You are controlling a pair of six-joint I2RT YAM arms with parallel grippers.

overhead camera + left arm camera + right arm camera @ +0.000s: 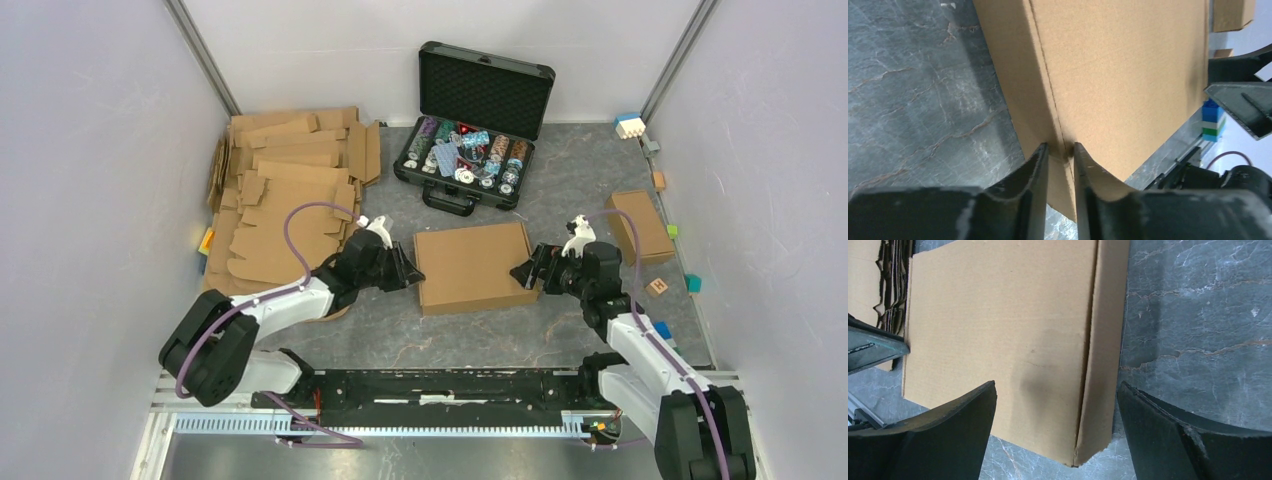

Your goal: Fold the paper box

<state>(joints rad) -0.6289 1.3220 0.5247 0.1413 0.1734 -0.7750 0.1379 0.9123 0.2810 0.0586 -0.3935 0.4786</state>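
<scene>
The paper box (472, 265) lies closed and flat in the middle of the table, a shallow brown cardboard rectangle. My left gripper (412, 272) is at its left edge, shut on the box's side wall; the left wrist view shows the cardboard corner (1118, 65) pinched between the narrow fingers (1062, 150). My right gripper (522, 272) is at the box's right edge, open. In the right wrist view its fingers (1057, 387) stand wide apart over the box's near right corner (998, 330), not touching it.
A stack of flat cardboard sheets (290, 190) fills the back left. An open black case (470, 140) of poker chips stands behind the box. A smaller brown box (640, 225) and coloured blocks (693, 283) lie on the right.
</scene>
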